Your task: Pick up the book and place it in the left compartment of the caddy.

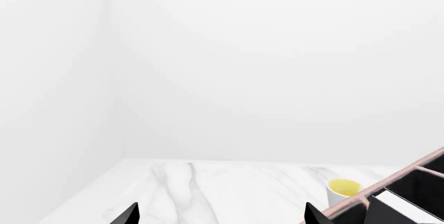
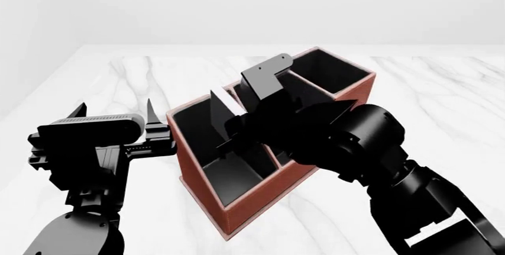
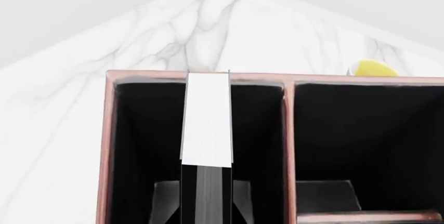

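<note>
The reddish-brown caddy (image 2: 261, 199) stands on the marble table. The black book (image 2: 217, 119) is held upright, only partly lowered into the left compartment (image 2: 229, 178), near its middle. My right gripper (image 2: 261, 122) hangs over the caddy and is shut on the book. In the right wrist view the book's white page edges (image 3: 206, 120) run between my grey fingers (image 3: 165, 200), with the compartment's black floor (image 3: 142, 141) on both sides. My left gripper (image 2: 115, 112) is open and empty, just left of the caddy's wall. In the left wrist view the left gripper (image 1: 222, 218) shows only its two dark tips.
A yellow-filled white cup (image 1: 342, 189) stands on the table just beyond the caddy's far rim (image 1: 406, 173); it also shows in the right wrist view (image 3: 375, 68). The marble tabletop (image 2: 118, 77) extends to the left and behind. White walls enclose the scene.
</note>
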### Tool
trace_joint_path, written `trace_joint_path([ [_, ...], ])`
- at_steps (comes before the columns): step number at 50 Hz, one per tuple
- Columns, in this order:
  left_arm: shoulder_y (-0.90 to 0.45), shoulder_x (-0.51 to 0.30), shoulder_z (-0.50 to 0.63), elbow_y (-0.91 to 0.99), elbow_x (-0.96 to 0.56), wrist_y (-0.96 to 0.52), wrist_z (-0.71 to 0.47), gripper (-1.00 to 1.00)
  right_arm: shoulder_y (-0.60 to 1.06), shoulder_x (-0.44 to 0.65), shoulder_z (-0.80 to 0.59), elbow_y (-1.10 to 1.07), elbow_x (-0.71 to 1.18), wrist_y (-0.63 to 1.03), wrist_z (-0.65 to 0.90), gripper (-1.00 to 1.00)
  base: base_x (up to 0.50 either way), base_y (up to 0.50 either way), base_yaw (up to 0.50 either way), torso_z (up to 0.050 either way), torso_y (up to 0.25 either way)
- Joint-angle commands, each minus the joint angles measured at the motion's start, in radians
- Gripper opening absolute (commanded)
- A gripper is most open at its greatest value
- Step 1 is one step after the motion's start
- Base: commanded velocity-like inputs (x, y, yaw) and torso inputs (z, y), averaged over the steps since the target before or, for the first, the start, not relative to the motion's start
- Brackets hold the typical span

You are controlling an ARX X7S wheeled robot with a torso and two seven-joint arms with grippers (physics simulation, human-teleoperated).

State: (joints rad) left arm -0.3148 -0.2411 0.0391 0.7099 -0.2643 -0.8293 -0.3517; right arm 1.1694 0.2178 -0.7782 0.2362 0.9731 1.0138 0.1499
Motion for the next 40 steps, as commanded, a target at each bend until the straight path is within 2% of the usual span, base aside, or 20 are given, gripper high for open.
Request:
trace_joint_path([
  [1,0.001,-0.003,0.003,-0.004,-0.004,0.005,-0.004,1.0,-0.031,-0.021,-0.042,0.064,-0.074,-0.064,-0.066,-1.0,0.0,0.0,0.0,0.0,0.0],
  [15,0.0,-0.008,0.01,-0.005,-0.007,0.006,-0.011,1.0,-0.063,-0.044,-0.083,0.181,-0.123,-0.139,-0.118,-1.0,0.0,0.0,0.0,0.001,0.001],
  [40,0.0,-0.016,0.014,-0.007,-0.019,0.009,-0.018,1.0,-0.077,-0.061,-0.114,0.223,-0.129,-0.147,-0.138,-1.0,0.0,0.0,0.0,0.0,0.001],
])
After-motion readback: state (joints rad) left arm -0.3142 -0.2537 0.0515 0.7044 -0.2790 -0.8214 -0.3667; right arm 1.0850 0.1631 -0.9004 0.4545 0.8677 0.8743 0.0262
